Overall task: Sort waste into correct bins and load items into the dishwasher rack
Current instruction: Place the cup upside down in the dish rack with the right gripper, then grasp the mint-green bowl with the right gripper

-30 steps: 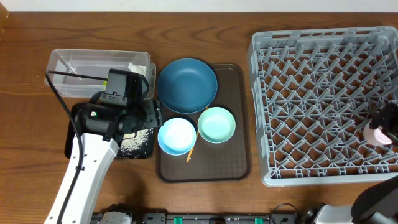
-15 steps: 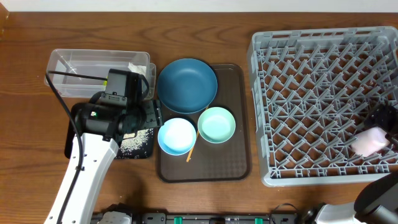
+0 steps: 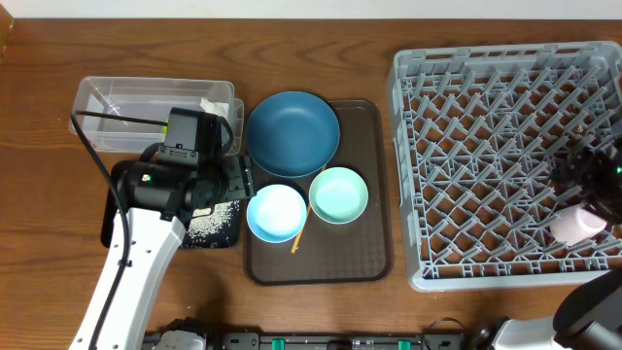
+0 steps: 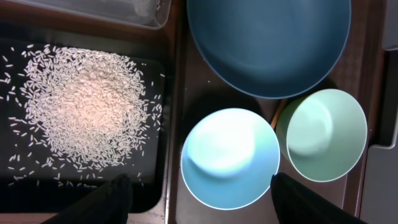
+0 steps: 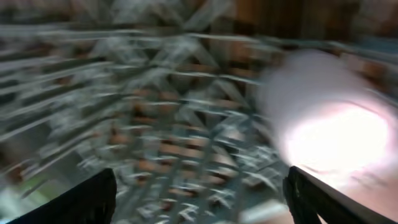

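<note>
The pink cup [image 3: 575, 224] lies on its side in the rack [image 3: 406, 194], down in the near right corner, pale and rounded among the grey pegs. From above, the right arm shows only as a dark shape just behind the cup, and you cannot tell how its fingers stand. The wrist view settles that: the right gripper [image 5: 200, 186] is spread wide with nothing between its fingers, and the cup sits free, up and to the right, as a blurred pink glow over smeared lattice. The left arm hangs over the black tray [image 4: 149, 180], hiding most of it from the overhead camera. Its own camera shows what lies under it: rice [image 4: 81, 109] heaped and scattered across the tray. The left gripper [image 4: 199, 180] is also spread apart and empty, just left of the white-blue bowl [image 4: 230, 155]. Beside that bowl stands the mint bowl [image 4: 323, 134], with the dark blue plate [image 4: 267, 37] behind both, all on the brown tray [image 3: 340, 253]. Only the overhead view shows the whole chopstick [image 3: 297, 241] between the bowls, and the clear tub [image 3: 126, 102] holding a white napkin [image 3: 212, 105].
</note>
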Tool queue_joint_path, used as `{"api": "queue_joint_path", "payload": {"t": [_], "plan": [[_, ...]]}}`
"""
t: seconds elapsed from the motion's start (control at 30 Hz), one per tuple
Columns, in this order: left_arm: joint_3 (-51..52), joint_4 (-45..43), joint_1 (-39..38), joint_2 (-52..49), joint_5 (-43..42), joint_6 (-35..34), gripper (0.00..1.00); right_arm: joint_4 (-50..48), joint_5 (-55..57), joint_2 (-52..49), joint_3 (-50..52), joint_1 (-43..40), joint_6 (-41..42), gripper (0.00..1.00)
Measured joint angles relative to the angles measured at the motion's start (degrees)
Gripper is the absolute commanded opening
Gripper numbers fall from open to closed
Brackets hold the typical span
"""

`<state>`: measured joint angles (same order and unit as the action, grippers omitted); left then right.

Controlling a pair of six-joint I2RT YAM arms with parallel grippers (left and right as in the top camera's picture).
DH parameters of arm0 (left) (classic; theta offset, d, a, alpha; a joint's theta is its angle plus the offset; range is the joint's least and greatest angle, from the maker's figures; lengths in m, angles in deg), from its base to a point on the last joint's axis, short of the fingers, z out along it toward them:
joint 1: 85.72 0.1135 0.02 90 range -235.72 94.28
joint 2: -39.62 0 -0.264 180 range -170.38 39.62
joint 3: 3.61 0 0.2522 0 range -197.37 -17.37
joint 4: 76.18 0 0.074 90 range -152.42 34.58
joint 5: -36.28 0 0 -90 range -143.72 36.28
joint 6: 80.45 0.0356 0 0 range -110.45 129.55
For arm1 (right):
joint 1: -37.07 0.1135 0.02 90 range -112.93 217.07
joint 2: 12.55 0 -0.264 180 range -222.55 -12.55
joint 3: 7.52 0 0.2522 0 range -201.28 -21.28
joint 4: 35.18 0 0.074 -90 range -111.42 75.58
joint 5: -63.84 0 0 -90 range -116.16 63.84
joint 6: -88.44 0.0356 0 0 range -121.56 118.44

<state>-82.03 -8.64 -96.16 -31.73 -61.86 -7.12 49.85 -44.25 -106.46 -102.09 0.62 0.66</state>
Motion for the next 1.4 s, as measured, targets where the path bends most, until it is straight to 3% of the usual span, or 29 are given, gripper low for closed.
{"api": "queue_joint_path", "payload": {"t": [0.2,0.37,0.6,0.77,0.97,1.2,1.4], "plan": [[0.00,0.00,0.00,0.00,0.02,0.02,0.74,-5.60,-13.81,6.32,0.33,8.09,-6.49,0.86],[0.00,0.02,0.00,0.00,0.02,0.02,0.74,-11.56,-17.27,13.86,0.28,23.74,-8.35,0.86],[0.00,0.31,0.00,0.00,0.02,0.02,0.74,-14.88,-9.62,10.95,0.26,45.62,-7.76,0.87],[0.00,2.01,0.00,0.00,1.51,-0.20,0.74,-15.63,-3.45,4.39,0.26,54.23,-4.92,0.84],[0.00,5.95,1.99,0.00,6.91,-3.69,0.74,-16.46,-0.11,-4.07,0.28,58.95,-0.81,0.73],[0.00,7.98,11.37,0.00,9.77,-7.80,0.74,-16.24,2.38,-13.11,0.28,61.66,2.38,0.59],[0.00,8.98,15.04,0.00,10.29,-8.87,0.74,-15.78,5.25,-18.99,0.28,62.79,5.68,0.37]]}}
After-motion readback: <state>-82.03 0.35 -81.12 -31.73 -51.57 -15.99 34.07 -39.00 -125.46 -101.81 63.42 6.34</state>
